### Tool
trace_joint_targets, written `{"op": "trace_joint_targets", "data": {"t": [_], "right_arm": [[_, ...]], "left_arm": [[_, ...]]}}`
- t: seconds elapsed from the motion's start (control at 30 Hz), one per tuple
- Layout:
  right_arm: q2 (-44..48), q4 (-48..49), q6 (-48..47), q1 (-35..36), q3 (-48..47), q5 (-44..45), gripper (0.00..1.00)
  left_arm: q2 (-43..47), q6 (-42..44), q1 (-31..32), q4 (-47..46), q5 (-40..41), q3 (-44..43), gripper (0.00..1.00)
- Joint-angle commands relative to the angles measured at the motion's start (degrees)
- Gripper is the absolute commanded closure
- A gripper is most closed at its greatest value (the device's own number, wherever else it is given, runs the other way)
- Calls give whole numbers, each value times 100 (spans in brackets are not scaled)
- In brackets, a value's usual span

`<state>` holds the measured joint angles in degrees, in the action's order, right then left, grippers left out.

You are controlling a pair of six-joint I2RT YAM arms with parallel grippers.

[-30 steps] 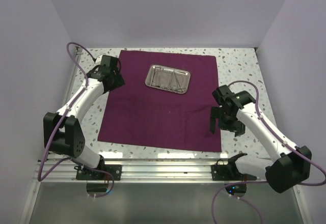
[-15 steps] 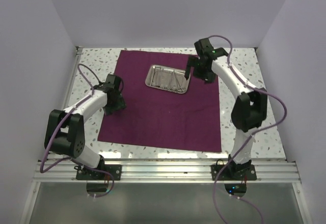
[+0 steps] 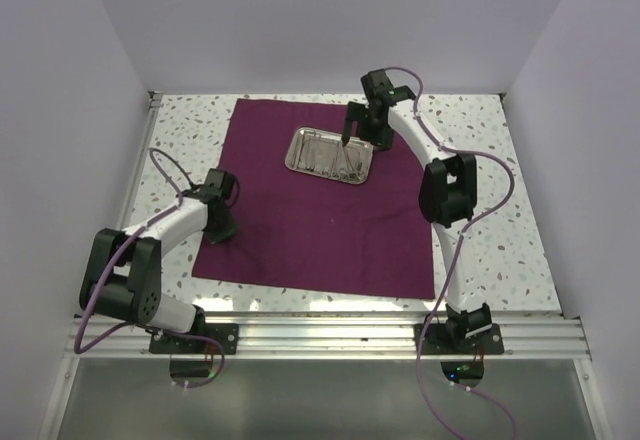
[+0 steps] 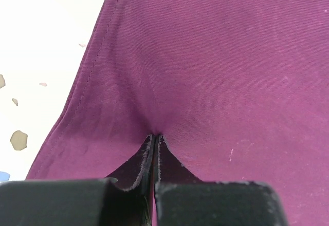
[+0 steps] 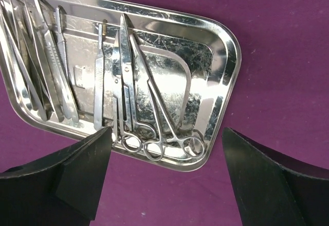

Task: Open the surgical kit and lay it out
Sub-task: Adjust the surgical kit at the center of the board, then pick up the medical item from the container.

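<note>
The surgical kit's dark purple cloth (image 3: pixel 320 230) lies spread flat on the table. Its shiny steel tray (image 3: pixel 294 152) sits on the back half, holding ring-handled forceps (image 5: pixel 154 146), tweezers (image 5: pixel 31 56) and other thin instruments. My right gripper (image 3: pixel 352 132) hangs open over the tray's right end. In the right wrist view its fingers straddle the tray's corner (image 5: pixel 229 72) and the forceps rings, touching nothing. My left gripper (image 3: pixel 222 226) is down at the cloth's left edge. Its jaws are shut, and the cloth (image 4: pixel 216 56) puckers at the tips of the gripper (image 4: pixel 155 136).
The white speckled table (image 3: pixel 470 140) shows around the cloth, with a bare strip left of the hem (image 4: pixel 41 56). Lavender walls close in the back and both sides. A metal rail (image 3: pixel 330 335) carrying the arm bases runs along the near edge.
My right arm swung from the front right of the cloth to the back, over the tray. My left gripper came nearer along the cloth's left edge and shut on it.
</note>
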<state>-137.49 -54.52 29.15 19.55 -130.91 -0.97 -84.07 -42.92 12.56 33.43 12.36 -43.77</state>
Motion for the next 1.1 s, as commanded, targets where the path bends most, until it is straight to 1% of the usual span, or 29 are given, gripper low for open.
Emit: {"op": "trace_joint_targets", "data": {"t": [0.0, 0.07, 0.13, 0.4, 0.43, 0.47, 0.53, 0.57, 0.6, 0.67, 0.7, 0.8, 0.9, 0.97, 1.0, 1.07], "right_arm": [[-76, -32, -190, 40, -286, -254, 10], [-155, -50, -295, 110, -277, -202, 14], [-199, -50, -313, 128, -268, -175, 16], [-533, -59, -392, 268, -303, -88, 21], [-551, -59, -410, 303, -312, -79, 23], [-577, -76, -445, 321, -338, -61, 25], [-656, -129, -515, 400, -452, 44, 27], [-682, -146, -576, 435, -496, 71, 28], [-717, -155, -594, 462, -531, 88, 29], [-744, -164, -612, 506, -541, 202, 32], [-788, -181, -612, 523, -549, 229, 34], [-937, -382, -656, 585, -698, 580, 46], [-1034, -621, -831, 646, -804, 1177, 52], [-1017, -647, -867, 682, -699, 1327, 56], [-1017, -673, -875, 690, -603, 1432, 60], [-1095, -726, -902, 725, -550, 1521, 62]], "left_arm": [[119, -155, 28, 67, -67, 395, 100], [451, -191, 27, 233, -15, 526, 100], [558, -208, 19, 304, -6, 553, 100], [708, -296, 27, 524, -155, 571, 100], [699, -296, 19, 533, -172, 562, 98], [699, -288, 19, 533, -181, 519, 83], [708, -270, 19, 533, -181, 475, 63], [708, -270, 19, 542, -164, 405, 42], [708, -270, 27, 550, -155, 369, 35], [708, -261, 19, 577, -146, 255, 27], [708, -235, 19, 577, -146, 220, 27], [682, -208, 19, 603, -146, 132, 27], [664, -156, 19, 603, -129, 79, 27], [655, -129, 19, 603, -111, 70, 28], [647, -94, 19, 595, -111, 62, 28], [620, -77, 19, 595, -94, 35, 28]]}}
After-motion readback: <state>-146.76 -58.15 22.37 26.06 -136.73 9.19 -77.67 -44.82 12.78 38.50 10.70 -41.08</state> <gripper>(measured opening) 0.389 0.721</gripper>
